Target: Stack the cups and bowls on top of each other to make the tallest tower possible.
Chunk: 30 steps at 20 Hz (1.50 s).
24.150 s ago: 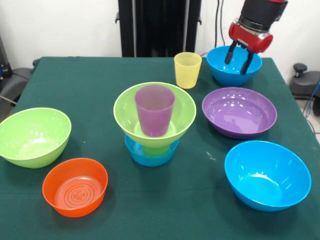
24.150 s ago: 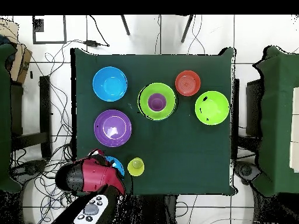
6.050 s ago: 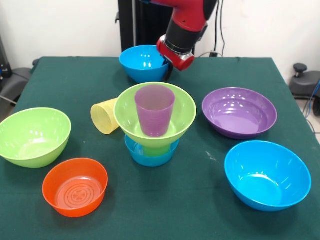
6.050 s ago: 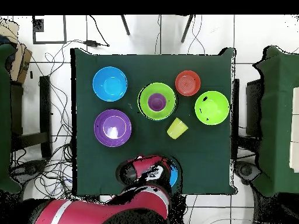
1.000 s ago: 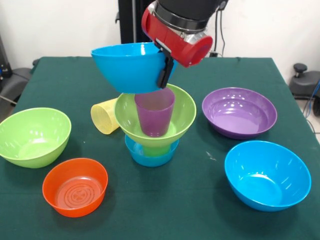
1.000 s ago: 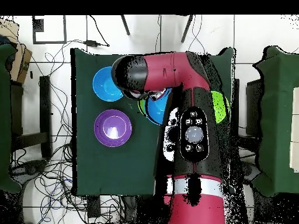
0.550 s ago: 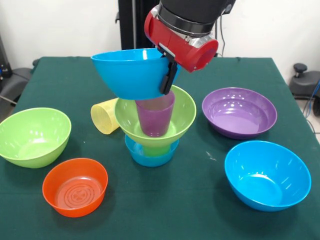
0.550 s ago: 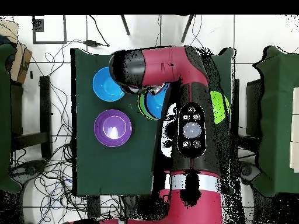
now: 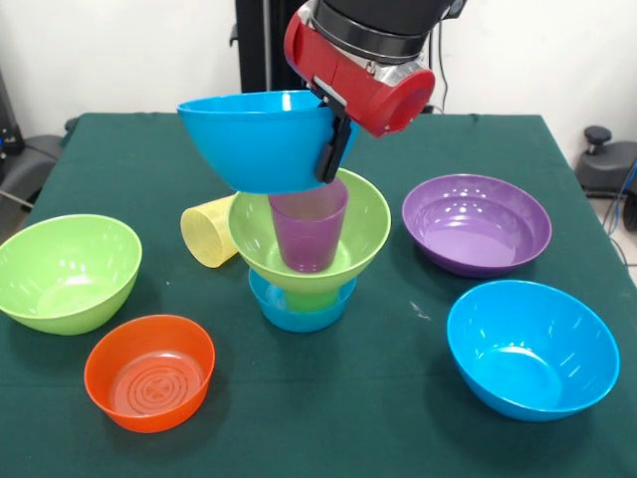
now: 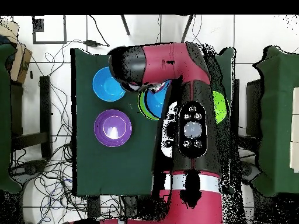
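My gripper is shut on the rim of a blue bowl and holds it, slightly tilted, right over the tower. The tower has a small blue bowl at the bottom, a green cup, a lime green bowl, and a purple cup on top. The held bowl's base is at the purple cup's rim; I cannot tell whether they touch. A yellow cup lies on its side to the left of the tower. In the overhead view the arm covers the tower and only part of the held bowl shows.
A lime green bowl and a small orange bowl stand at the left. A wide purple bowl and a blue bowl stand at the right.
My gripper took the blue bowl from the table's far side and carried it over the tower; the yellow cup fell over. In the last second the bowl barely shifted.
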Available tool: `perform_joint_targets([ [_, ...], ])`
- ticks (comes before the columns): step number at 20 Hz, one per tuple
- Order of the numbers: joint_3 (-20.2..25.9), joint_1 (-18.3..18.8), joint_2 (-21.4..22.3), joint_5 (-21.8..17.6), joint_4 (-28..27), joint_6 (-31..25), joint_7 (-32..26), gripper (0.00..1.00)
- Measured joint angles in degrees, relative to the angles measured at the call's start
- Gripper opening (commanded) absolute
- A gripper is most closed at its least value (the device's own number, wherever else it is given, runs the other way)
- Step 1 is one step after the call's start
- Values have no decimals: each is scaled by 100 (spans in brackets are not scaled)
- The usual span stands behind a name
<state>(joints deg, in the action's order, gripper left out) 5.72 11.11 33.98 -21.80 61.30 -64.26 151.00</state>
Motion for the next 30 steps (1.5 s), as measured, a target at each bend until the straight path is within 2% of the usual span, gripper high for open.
perform_joint_targets([
  [8,0,-2,27,51,0,-244,0,0],
  [30,-2,-130,291,97,1,-245,0,0],
])
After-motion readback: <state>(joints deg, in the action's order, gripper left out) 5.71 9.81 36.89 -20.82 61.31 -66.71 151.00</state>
